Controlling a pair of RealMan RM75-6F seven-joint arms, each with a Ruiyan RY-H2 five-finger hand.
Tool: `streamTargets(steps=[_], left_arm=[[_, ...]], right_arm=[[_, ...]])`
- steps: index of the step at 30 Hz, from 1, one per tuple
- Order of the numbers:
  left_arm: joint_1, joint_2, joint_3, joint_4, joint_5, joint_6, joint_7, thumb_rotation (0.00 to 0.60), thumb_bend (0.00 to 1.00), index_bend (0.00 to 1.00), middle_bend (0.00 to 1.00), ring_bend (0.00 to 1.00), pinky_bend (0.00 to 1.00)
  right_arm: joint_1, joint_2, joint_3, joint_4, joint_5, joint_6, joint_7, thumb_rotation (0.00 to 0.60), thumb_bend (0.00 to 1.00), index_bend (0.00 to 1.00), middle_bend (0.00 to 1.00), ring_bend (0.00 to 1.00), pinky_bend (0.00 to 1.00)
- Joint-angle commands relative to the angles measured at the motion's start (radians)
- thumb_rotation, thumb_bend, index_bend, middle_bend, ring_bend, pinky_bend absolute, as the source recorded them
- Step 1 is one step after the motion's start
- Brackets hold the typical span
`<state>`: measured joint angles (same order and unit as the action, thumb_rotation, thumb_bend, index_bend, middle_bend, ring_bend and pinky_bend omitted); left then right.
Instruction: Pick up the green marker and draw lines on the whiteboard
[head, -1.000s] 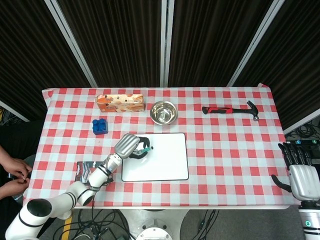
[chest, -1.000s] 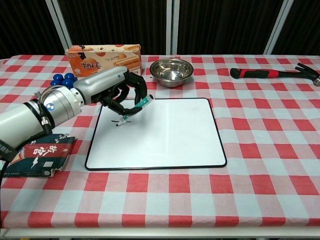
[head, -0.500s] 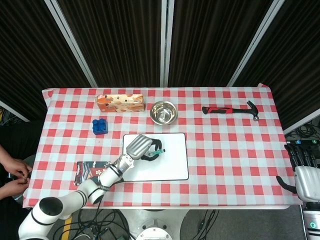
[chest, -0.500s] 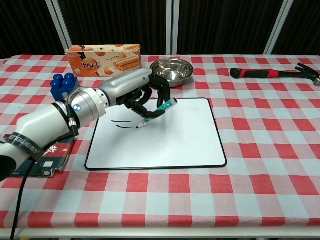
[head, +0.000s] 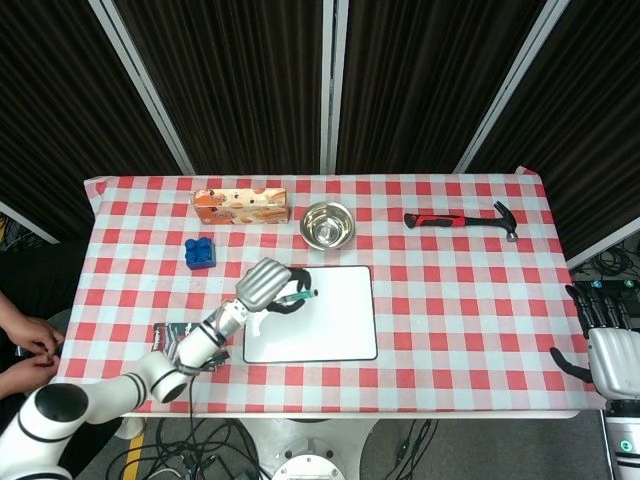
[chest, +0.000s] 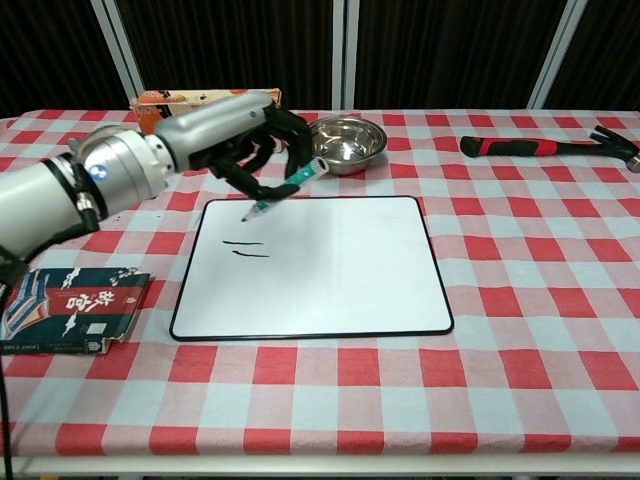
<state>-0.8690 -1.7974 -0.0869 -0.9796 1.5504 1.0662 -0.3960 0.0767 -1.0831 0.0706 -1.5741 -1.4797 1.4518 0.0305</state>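
Observation:
My left hand (chest: 235, 135) (head: 268, 283) grips the green marker (chest: 283, 191) (head: 299, 296), which slants down to the left with its tip just above the whiteboard's (chest: 320, 270) (head: 325, 325) far left corner. Two short dark lines (chest: 245, 248) show on the board's left part. My right hand (head: 607, 345) hangs open off the table's right edge, seen only in the head view.
A steel bowl (chest: 343, 141) and an orange snack box (head: 240, 206) stand behind the board. A red-handled hammer (chest: 545, 146) lies at the far right, blue blocks (head: 200, 252) at the far left, and a dark packet (chest: 70, 308) lies left of the board.
My left hand drew a second line, then lifted the marker and swung back left toward the board's far left corner. The right hand hardly moved.

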Motion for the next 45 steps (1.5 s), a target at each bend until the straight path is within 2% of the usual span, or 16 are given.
streamTargets(steps=[1, 6, 9, 15, 22, 25, 31, 37, 45], left_arm=[[0.061, 0.114, 0.027, -0.093, -0.053, -0.033, 0.148, 0.600, 0.45, 0.55, 0.60, 0.76, 0.98], [0.112, 0.200, 0.049, -0.181, -0.117, -0.060, 0.361, 0.600, 0.45, 0.55, 0.59, 0.75, 0.97], [0.136, 0.224, 0.053, -0.236, -0.148, -0.064, 0.432, 0.600, 0.45, 0.55, 0.59, 0.75, 0.97], [0.161, 0.226, 0.046, -0.292, -0.172, -0.062, 0.436, 0.600, 0.46, 0.55, 0.58, 0.75, 0.96], [0.162, 0.180, 0.009, -0.337, -0.137, -0.023, 0.319, 0.600, 0.46, 0.55, 0.58, 0.75, 0.96], [0.145, 0.130, -0.012, -0.320, -0.116, -0.013, 0.277, 0.600, 0.46, 0.55, 0.59, 0.75, 0.96], [0.092, 0.034, -0.042, -0.225, -0.111, -0.059, 0.228, 0.600, 0.46, 0.55, 0.59, 0.74, 0.96], [0.068, -0.038, -0.047, -0.121, -0.105, -0.075, 0.195, 0.600, 0.46, 0.55, 0.59, 0.74, 0.96], [0.066, -0.071, -0.038, -0.054, -0.110, -0.097, 0.162, 0.600, 0.46, 0.55, 0.59, 0.74, 0.96]], right_arm=[[0.005, -0.004, -0.001, 0.003, -0.006, -0.003, 0.001, 0.600, 0.14, 0.00, 0.07, 0.00, 0.00], [0.011, -0.008, -0.002, 0.002, -0.018, -0.003, -0.001, 0.600, 0.14, 0.00, 0.07, 0.00, 0.00], [0.014, -0.009, -0.003, 0.000, -0.021, -0.006, -0.002, 0.600, 0.14, 0.00, 0.07, 0.00, 0.00], [0.014, -0.009, -0.007, -0.003, -0.028, -0.002, -0.001, 0.600, 0.14, 0.00, 0.07, 0.00, 0.00], [0.005, -0.008, -0.010, -0.006, -0.028, 0.011, -0.002, 0.600, 0.13, 0.00, 0.07, 0.00, 0.00], [0.000, -0.007, -0.013, -0.004, -0.026, 0.013, 0.002, 0.600, 0.13, 0.00, 0.07, 0.00, 0.00], [-0.007, 0.001, -0.013, -0.004, -0.021, 0.021, 0.003, 0.600, 0.14, 0.00, 0.07, 0.00, 0.00], [-0.009, 0.003, -0.014, -0.004, -0.015, 0.018, 0.003, 0.600, 0.14, 0.00, 0.07, 0.00, 0.00], [-0.009, 0.002, -0.012, -0.002, -0.008, 0.013, 0.002, 0.600, 0.13, 0.00, 0.07, 0.00, 0.00]])
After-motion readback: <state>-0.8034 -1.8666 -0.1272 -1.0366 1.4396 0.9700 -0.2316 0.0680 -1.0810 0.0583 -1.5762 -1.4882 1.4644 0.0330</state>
